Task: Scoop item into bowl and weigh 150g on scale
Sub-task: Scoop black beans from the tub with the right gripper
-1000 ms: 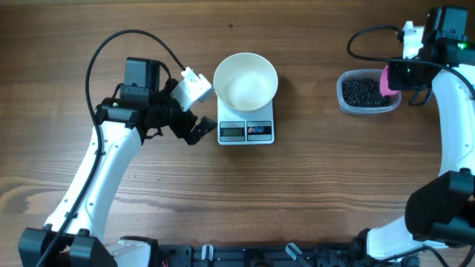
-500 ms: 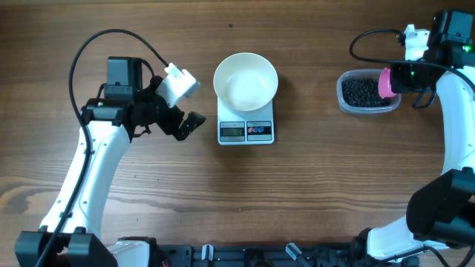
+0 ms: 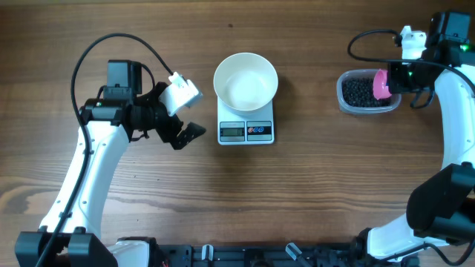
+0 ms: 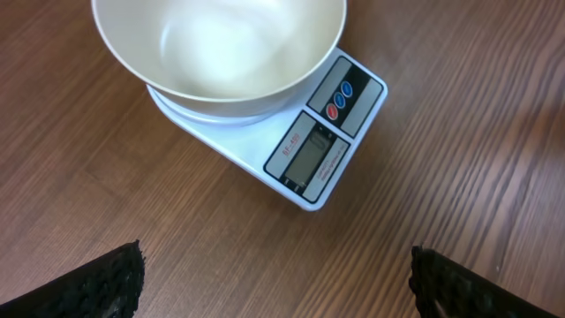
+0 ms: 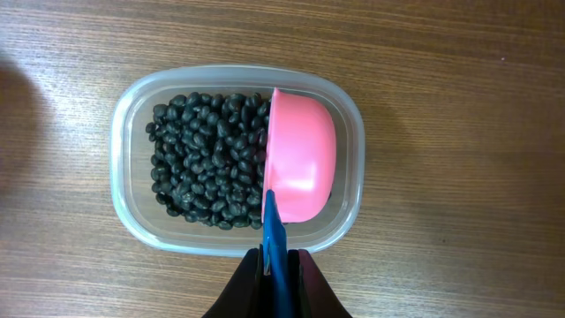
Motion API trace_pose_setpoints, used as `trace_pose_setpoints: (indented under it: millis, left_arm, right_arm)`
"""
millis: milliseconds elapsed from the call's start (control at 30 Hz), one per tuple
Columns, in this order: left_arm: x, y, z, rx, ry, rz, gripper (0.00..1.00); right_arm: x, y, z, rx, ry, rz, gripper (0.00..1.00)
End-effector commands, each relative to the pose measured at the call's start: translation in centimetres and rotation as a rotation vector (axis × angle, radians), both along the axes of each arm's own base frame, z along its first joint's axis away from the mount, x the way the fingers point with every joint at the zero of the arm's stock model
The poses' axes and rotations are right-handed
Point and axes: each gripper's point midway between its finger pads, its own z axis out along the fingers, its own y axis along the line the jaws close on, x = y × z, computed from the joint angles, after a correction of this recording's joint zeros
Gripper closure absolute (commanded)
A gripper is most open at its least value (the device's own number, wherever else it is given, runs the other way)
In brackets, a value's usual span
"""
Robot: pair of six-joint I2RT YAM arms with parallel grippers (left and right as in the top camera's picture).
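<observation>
Overhead, the scoop [image 3: 381, 84] is held by the closed right gripper [image 5: 275, 261] in the tub [image 3: 343, 101] of beans [image 3: 360, 93], the bowl [image 3: 246, 80] on the scale [image 3: 246, 132] lying well leftward, nearer the wide-open, empty left gripper [image 3: 187, 113].

The scale [image 4: 357, 84] has a thin line of red letters right beside its grey screen [image 4: 316, 159], but they are too small to read. The screen shows no number that can be made out. The coloured buttons [image 4: 340, 99] next to it show no sign that can be read either.
</observation>
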Motion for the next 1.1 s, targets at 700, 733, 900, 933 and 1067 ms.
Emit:
trace_pose_setpoints:
  millis: [700,733,900,933,1067]
  left_arm:
    - [-0.9,-0.3,0.3,-0.002,-0.035,-0.082,0.0]
    - [-0.9,-0.3,0.3,-0.002,-0.035,-0.082,0.0]
    - [-0.9,-0.3,0.3,-0.002,-0.035,-0.082,0.0]
    - [-0.9,-0.3,0.3,-0.002,-0.035,-0.082,0.0]
    - [-0.9,-0.3,0.3,-0.001,-0.035,-0.082,0.0]
  right_arm:
    - [-1.9,5.6,-4.1,0.458,0.041,-0.011,0.96]
    - [-2.0,5.1,-3.9,0.491,0.032,-0.032,0.96]
    - [-2.4,0.9,-1.9,0.685,-0.078,-0.153,0.96]
    - [-2.8,-0.3,-1.5,0.714,-0.099,-0.185,0.96]
    - [-3.8,-2.7,-0.4,0.797,-0.165,-0.233,0.96]
